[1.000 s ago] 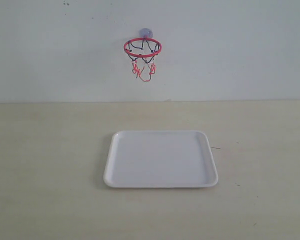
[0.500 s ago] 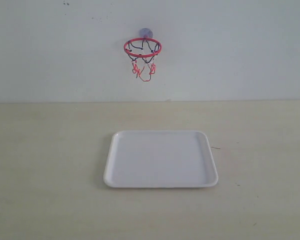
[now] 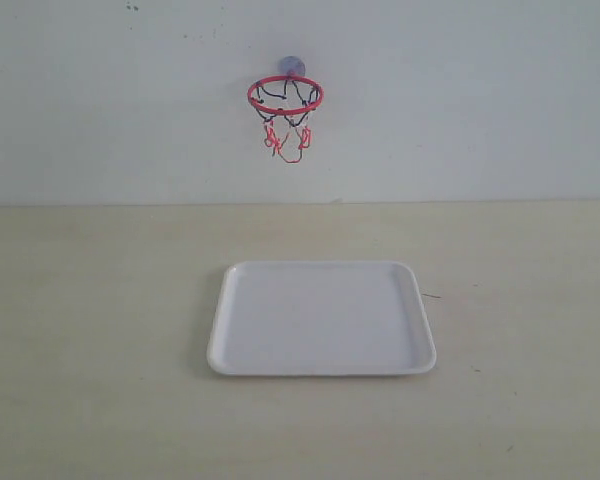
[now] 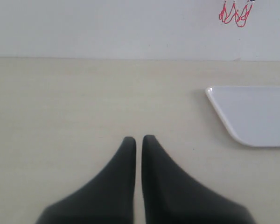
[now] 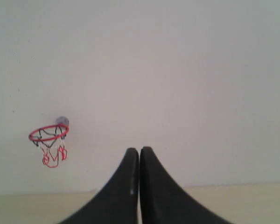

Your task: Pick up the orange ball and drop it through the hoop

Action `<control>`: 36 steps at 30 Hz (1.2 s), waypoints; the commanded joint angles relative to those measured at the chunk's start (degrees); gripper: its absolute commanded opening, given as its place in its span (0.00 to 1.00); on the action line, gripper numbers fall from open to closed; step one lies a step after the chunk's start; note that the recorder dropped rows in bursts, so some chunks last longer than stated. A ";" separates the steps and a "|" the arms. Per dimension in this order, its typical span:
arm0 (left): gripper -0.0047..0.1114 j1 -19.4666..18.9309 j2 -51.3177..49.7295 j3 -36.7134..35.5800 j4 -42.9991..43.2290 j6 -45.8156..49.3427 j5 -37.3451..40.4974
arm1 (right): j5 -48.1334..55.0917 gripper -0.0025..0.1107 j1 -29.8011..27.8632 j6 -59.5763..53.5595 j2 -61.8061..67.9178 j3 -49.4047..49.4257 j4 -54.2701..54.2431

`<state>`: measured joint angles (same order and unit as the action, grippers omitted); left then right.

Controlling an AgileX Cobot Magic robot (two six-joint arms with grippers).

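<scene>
The hoop (image 3: 285, 93) hangs on the white wall by its suction cup, red ring level, net dangling; it also shows in the right wrist view as the hoop (image 5: 48, 134), and only its net tips (image 4: 234, 14) reach the left wrist view. The orange ball is out of view in every frame. My left gripper (image 4: 138, 139) is shut with nothing between its black fingers, low over the beige table. My right gripper (image 5: 139, 150) is shut and holds nothing, pointing at the wall to the right of the hoop. Neither gripper appears in the exterior view.
A white rectangular tray (image 3: 230, 340) lies on the beige table (image 3: 90, 330) below the hoop, nothing in it. Its corner, the tray (image 4: 224, 109), sits off to the side of my left gripper. The white wall (image 3: 460, 100) closes the back.
</scene>
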<state>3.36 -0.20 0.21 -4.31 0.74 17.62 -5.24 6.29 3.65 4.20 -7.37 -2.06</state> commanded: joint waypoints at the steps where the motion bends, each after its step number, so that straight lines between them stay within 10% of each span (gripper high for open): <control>1: 0.08 -0.10 0.20 -0.21 -0.62 0.18 -0.12 | 7.91 0.02 0.03 -1.69 -4.20 3.27 1.41; 36: 0.08 -0.10 0.20 -0.21 -0.62 0.18 -0.12 | 25.23 0.02 0.03 -6.60 -4.20 7.37 1.04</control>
<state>3.36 -0.20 0.21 -4.31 0.74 17.62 20.24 6.29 -2.52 0.30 0.02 -1.41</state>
